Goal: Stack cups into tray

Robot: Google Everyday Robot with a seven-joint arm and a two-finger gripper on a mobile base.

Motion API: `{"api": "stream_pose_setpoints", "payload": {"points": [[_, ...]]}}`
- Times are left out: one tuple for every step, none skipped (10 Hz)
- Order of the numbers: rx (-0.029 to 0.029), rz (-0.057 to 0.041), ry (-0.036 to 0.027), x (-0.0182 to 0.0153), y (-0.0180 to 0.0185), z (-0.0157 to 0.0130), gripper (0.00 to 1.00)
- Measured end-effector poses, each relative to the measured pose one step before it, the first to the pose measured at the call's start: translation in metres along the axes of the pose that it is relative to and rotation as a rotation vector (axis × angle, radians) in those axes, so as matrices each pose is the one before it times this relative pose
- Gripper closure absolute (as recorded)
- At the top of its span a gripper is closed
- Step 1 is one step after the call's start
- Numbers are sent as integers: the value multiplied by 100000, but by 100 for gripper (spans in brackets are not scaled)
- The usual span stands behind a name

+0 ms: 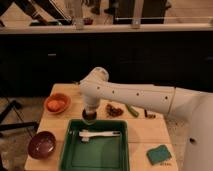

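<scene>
Hovering at tray (66, 148) rim: tool (90, 111), cup (90, 117); utensil (100, 134) inside.

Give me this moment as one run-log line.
gripper: over far rim of tray | cup: dark, at gripper tip | tray: holds white utensil, no cup inside

There is one table (145, 135), and on it one green tray (100, 156). Inside the tray lies one white utensil (100, 134). The bowls are two: one orange bowl (57, 103) and one maroon bowl (42, 144). Only one cup (90, 118) can be counted, a small dark one at the far rim of the tray. There is one arm (135, 95) with one gripper (90, 111), which is directly above this cup. To the right are one dark reddish-brown item (114, 110), one long green item (131, 110) and one small dark item (150, 115); what these are cannot be told. One green sponge (159, 154) lies near the front right corner.
</scene>
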Motion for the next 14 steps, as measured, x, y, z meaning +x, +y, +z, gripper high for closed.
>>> {"api": "stream_pose_setpoints", "payload": {"points": [[-296, 2036, 93, 139, 712, 212, 100], [-423, 2890, -89, 231, 853, 336, 100], [-737, 1820, -173, 0, 810, 406, 100], [-816, 2219, -165, 81, 931, 452, 100], [-340, 2513, -17, 217, 849, 346, 100], [-181, 3070, -341, 172, 1301, 386, 100], [-46, 2006, -288, 111, 985, 249, 100], [308, 2294, -323, 140, 1230, 275, 100], [775, 3139, -437, 248, 1666, 240, 100], [1229, 3006, -339, 358, 1523, 26, 100], [1310, 1696, -77, 346, 917, -38, 100], [2308, 2532, -276, 610, 840, -35, 100], [1045, 1381, -202, 349, 421, -18, 100], [788, 1513, -150, 489, 435, 77, 100]]}}
